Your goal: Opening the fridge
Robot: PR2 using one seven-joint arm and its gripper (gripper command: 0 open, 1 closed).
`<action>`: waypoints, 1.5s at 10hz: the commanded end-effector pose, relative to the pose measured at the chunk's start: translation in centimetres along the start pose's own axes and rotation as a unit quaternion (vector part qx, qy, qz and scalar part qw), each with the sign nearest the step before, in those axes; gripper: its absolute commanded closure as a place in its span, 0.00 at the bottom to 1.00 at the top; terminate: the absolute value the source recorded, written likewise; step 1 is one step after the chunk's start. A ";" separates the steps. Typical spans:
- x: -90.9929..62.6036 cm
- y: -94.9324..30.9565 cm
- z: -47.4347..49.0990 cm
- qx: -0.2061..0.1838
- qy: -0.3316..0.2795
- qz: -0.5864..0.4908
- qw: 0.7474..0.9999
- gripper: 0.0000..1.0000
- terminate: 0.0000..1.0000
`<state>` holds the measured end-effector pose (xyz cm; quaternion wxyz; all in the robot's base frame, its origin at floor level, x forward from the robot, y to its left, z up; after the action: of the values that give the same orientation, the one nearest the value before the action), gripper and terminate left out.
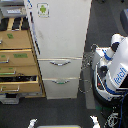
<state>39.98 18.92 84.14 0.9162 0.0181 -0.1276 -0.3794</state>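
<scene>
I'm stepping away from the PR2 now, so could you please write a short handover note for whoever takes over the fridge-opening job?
Gripper: white tip just visible at the bottom edge of the exterior view, left of centre; another robot's white body shows, at the view's right edge.
Fridge: centre of the view, upper door shut, green-and-white sticker near its top. Both lower drawers look shut; upper drawer handle, lower drawer handle.
Wooden drawer cabinet stands beside the fridge on the view's left.
Done: nothing visible; the fridge is closed.
Left: reach the door and pull it open.

Fridge (60,45), wooden cabinet (19,62) on floor (65,111)
</scene>
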 end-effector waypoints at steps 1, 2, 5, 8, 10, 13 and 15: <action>0.3 -0.3 0.2 -0.020 0.004 -0.001 1.000 0.00 0.00; 1.0 0.3 0.0 -0.044 0.019 0.016 0.999 0.00 0.00; 2.8 2.1 -0.1 -0.065 0.026 0.033 0.997 0.00 0.00; 5.5 2.8 -0.2 -0.057 0.008 0.021 0.998 0.00 0.00; 8.6 4.2 -0.6 -0.043 0.016 0.011 0.999 0.00 0.00; 11.9 8.2 -1.3 -0.051 0.052 0.076 0.994 0.00 0.00; 14.1 12.1 -2.4 -0.048 0.095 0.146 0.984 0.00 0.00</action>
<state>49.13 15.78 85.82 0.9241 -0.0189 -0.0979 -0.3688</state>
